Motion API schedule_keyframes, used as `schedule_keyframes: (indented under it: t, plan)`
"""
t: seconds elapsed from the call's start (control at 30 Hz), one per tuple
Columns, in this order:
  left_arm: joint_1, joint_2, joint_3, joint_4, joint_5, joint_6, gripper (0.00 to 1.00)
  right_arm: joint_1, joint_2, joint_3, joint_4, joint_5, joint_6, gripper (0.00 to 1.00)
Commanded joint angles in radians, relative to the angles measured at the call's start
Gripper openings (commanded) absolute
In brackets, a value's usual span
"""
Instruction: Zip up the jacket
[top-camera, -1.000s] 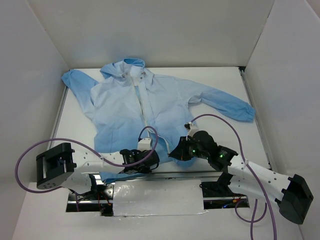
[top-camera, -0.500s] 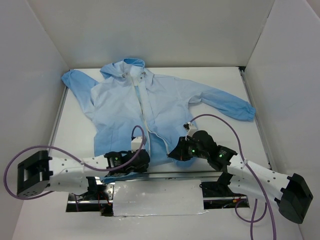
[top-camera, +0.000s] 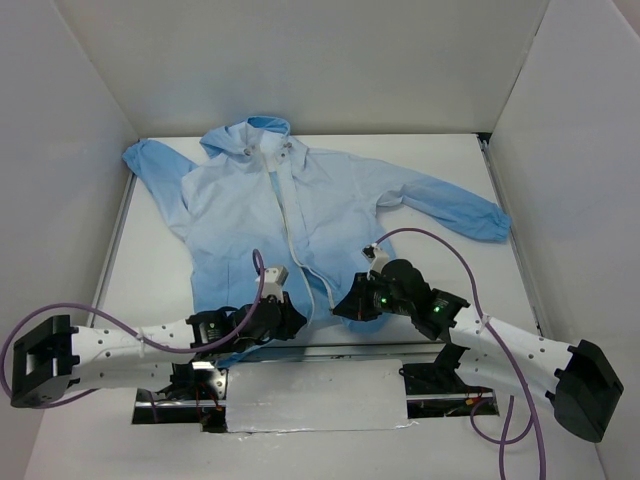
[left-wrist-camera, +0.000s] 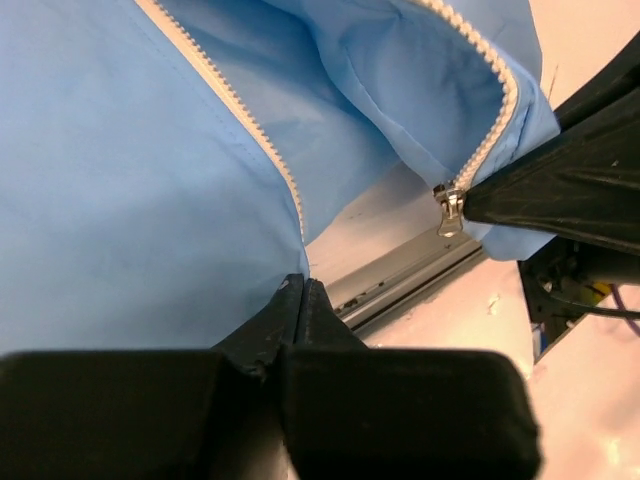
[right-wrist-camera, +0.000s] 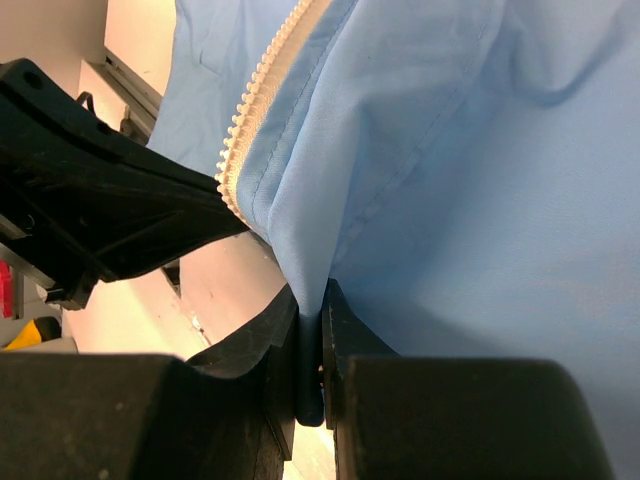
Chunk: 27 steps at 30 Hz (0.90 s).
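White table (top-camera: 150, 270), light-blue jacket (top-camera: 240, 210) spread front-up on it (hood at the far end)

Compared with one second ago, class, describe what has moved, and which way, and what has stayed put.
The left gripper, shut on the hem of the jacket, moved mainly up, drawing that hem corner with it. The right gripper stayed put, shut on the opposite front panel. The rest of the jacket is unchanged.

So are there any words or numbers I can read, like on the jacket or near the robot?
No, there are none to read in any view.
The jacket shows no label or logo.
The zipper pull shows no readable marking.
The silver patch is plain.
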<state>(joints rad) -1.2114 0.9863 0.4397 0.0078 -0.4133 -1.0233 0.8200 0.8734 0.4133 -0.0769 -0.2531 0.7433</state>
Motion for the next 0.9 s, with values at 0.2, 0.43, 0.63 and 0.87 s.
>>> schedule_keyframes:
  t: [0.2, 0.43, 0.63, 0.87]
  plan:
    - [0.004, 0.048, -0.056, 0.162, 0.065, -0.021, 0.0, -0.005, -0.013, 0.001, 0.055, -0.009, 0.01, 0.0]
    - [0.006, 0.093, -0.024, 0.161, 0.087, -0.029, 0.04, -0.005, 0.001, 0.002, 0.051, -0.006, 0.011, 0.0]
    - [0.006, 0.279, 0.12, -0.081, 0.071, -0.041, 0.25, -0.005, -0.005, 0.001, 0.045, -0.002, 0.011, 0.0]
    - [0.004, 0.359, 0.113, -0.091, 0.087, -0.084, 0.27, -0.005, -0.024, -0.004, 0.026, 0.014, 0.007, 0.0]
